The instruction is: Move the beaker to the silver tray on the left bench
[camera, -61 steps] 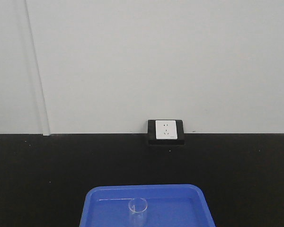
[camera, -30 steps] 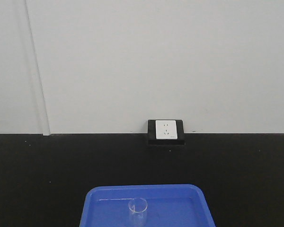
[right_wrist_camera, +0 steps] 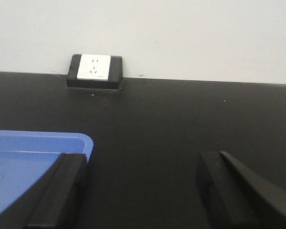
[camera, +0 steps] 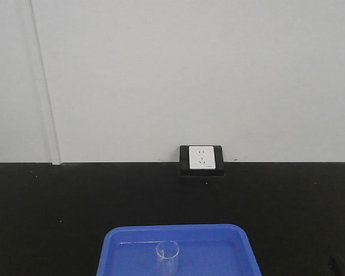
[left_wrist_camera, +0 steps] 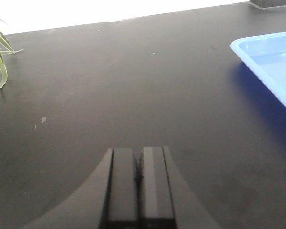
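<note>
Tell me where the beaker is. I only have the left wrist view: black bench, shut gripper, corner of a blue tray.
Observer: The front view shows the beaker standing upright inside the blue tray, roughly mid-width.
Operator: Right gripper state?
Observer: In the right wrist view the right gripper is open with nothing between its fingers. The tray's corner is just beside one finger.
Operator: Silver tray anywhere?
Observer: No view shows it. The front view has the blue tray and a wall socket at the back edge of the bench.
</note>
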Motion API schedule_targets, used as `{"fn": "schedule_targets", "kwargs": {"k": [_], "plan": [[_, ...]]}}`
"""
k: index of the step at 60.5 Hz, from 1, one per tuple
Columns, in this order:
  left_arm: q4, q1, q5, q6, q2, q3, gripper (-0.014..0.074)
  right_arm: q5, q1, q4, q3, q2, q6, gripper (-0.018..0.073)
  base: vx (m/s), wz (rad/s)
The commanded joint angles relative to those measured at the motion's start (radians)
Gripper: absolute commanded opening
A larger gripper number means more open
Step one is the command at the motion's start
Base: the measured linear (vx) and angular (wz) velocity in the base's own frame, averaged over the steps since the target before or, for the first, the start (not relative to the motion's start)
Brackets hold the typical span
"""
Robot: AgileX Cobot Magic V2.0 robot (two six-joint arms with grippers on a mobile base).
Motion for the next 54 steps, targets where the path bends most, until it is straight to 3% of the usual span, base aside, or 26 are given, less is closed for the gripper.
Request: {"fn": "schedule_targets", "kwargs": {"k": [1, 9, 17, 28, 37, 54], "plan": [[-0.003, -0.005, -0.081, -0.002, -0.007, 0.020, 0.0001, -0.160, 0.024, -0.105, -0.036, 0.098, 0.009, 0.0589, 0.00, 0.00], [-0.003, -0.005, -0.081, -0.002, -0.007, 0.020, 0.0001, -0.257, 0.156, -0.320, -0.057, 0.288, 0.043, 0.0585, 0.00, 0.00], [-0.003, -0.005, -0.081, -0.002, -0.007, 0.020, 0.0001, -0.341, 0.277, -0.288, -0.145, 0.481, 0.039, 0.0585, 0.00, 0.00], [-0.003, -0.005, -0.081, -0.002, -0.007, 0.020, 0.0001, -0.349, 0.381, -0.265, -0.319, 0.737, 0.038, 0.0585, 0.00, 0.00], [-0.003, -0.005, -0.081, -0.002, -0.007, 0.020, 0.0001, -0.367, 0.421, -0.264, -0.439, 0.887, 0.038, 0.0585, 0.00, 0.00], [-0.003, -0.005, -0.081, -0.002, -0.007, 0.020, 0.0001, -0.384, 0.421, -0.268, -0.627, 1.037, 0.040, 0.0585, 0.00, 0.00]]}}
